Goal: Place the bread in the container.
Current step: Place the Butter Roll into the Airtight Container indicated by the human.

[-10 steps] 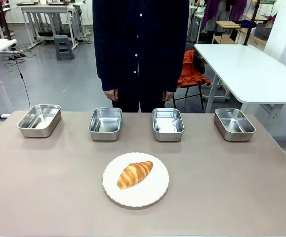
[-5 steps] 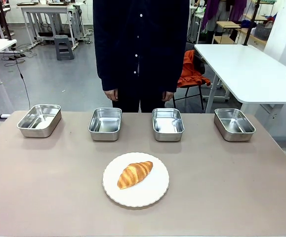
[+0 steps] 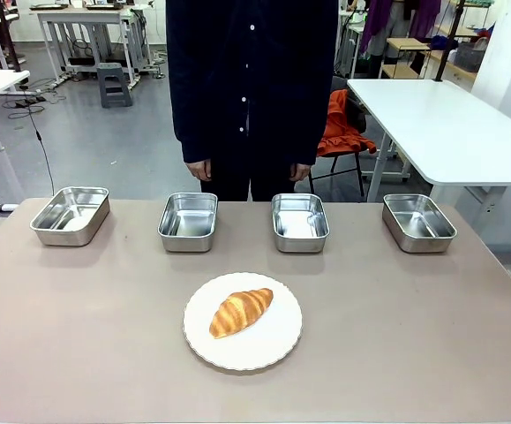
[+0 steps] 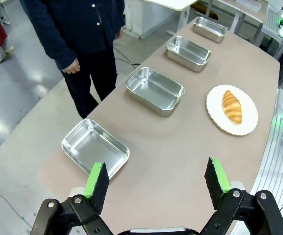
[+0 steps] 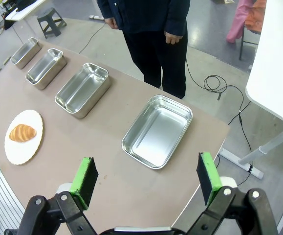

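table [image 3: 78, 336]: carries the plate and everything round it; a fumbled croissant would land here, short of any tray.
person [image 3: 251, 79]: stands beyond the plate at the far edge, hands hanging; a hand reaching in could cross an arm's path.
containers [image 3: 188, 238]: four alike in a row beyond the plate, all empty; nothing marks which is meant, so a wrong pick is possible.
plate [image 3: 273, 346]: the reference point; probably light, and may slide under a low grasp.
left gripper [image 4: 157, 171]: spread wide, empty, well apart from the plate.
right gripper [image 5: 147, 169]: likewise wide and empty, well apart from the plate.
bread [image 3: 240, 312]: lies slanted on the plate; likely soft, so squeezing crushes it, and a tapered end may slip.
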Controlling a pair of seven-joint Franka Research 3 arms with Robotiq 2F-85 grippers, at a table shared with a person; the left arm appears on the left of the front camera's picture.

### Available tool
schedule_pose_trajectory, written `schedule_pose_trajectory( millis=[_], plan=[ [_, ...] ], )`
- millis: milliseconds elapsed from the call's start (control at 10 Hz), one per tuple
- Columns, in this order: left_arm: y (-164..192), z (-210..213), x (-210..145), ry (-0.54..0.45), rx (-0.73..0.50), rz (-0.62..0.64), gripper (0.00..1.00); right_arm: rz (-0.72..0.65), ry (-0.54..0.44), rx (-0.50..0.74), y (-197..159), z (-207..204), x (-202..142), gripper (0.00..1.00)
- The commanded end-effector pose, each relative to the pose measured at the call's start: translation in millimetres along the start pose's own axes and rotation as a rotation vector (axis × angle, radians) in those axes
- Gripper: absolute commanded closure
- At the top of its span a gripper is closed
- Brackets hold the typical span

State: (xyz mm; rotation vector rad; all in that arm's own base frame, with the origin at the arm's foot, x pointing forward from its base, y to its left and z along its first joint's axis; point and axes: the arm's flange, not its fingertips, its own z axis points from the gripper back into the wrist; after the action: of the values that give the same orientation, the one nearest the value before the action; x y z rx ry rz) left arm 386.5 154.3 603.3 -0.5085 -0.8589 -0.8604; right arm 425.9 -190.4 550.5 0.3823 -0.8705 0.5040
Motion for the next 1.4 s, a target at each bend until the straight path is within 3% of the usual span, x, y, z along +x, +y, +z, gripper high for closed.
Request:
schedule_pose_trajectory(
  millis=[0, 1300],
  plan=[
    [0.1, 2.4, 0.0, 0.003, 0.005, -0.006, 0.00, 0.018, -0.027, 0.010, -2.2, -1.8, 0.4, 0.00],
    [0.1, 2.4, 0.0, 0.003, 0.005, -0.006, 0.00, 0.018, -0.027, 0.010, -2.2, -1.8, 0.4, 0.00]
  ],
)
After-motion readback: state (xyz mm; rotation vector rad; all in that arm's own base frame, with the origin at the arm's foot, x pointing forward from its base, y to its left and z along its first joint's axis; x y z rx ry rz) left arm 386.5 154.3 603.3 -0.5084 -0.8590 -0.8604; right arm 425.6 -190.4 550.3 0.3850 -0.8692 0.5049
